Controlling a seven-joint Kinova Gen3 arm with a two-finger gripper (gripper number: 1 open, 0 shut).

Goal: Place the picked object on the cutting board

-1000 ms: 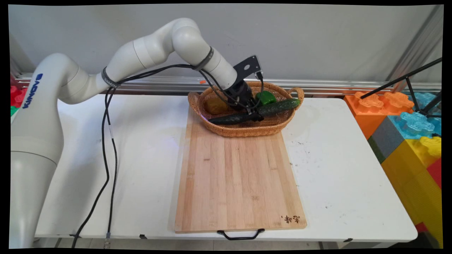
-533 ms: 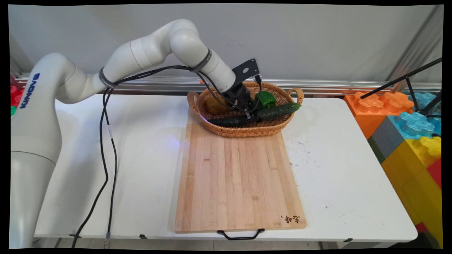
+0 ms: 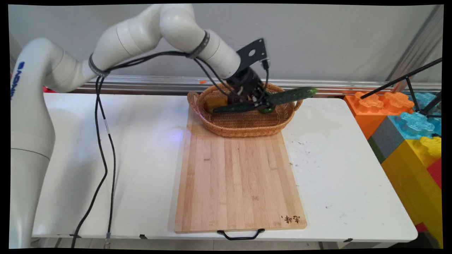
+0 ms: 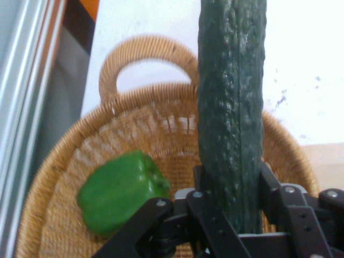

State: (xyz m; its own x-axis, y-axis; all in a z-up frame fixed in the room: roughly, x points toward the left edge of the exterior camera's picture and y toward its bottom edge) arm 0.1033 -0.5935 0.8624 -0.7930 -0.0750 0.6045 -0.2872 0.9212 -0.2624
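White worktop (image 3: 141, 148) is sitting before a grey wall, with a rail running along its far edge.

Cucumber (image 3: 268, 100): long, dark green, hanging in the air above the basket (image 3: 243, 127), tilting up toward the picture's right so its far tip is passing over the basket's right handle. In the hand view the cucumber (image 4: 232, 107) is running straight up from the linkage, its base sitting between the two fingers.

Gripper (image 3: 259, 102): jaws are clamping the cucumber near its middle, one finger on each side. Arm is reaching in from the upper left, black cables drooping from it to the worktop's near edge.

Basket: woven wicker, oval, two loop handles, standing on the far end of the board (image 3: 240, 183). Inside, a green pepper (image 4: 122, 192) is lying on the basket floor just beside the cucumber, apart from it; in the main view only a sliver of it is showing under the cucumber. A brownish-yellow item (image 3: 216, 103) is lying in the basket's left part, half hidden by the cucumber; I cannot tell what it is.

Board: bamboo, long, lying lengthwise toward the camera, a black handle at its near end.

Big coloured blocks (image 3: 406, 120) are standing off the worktop's right side.
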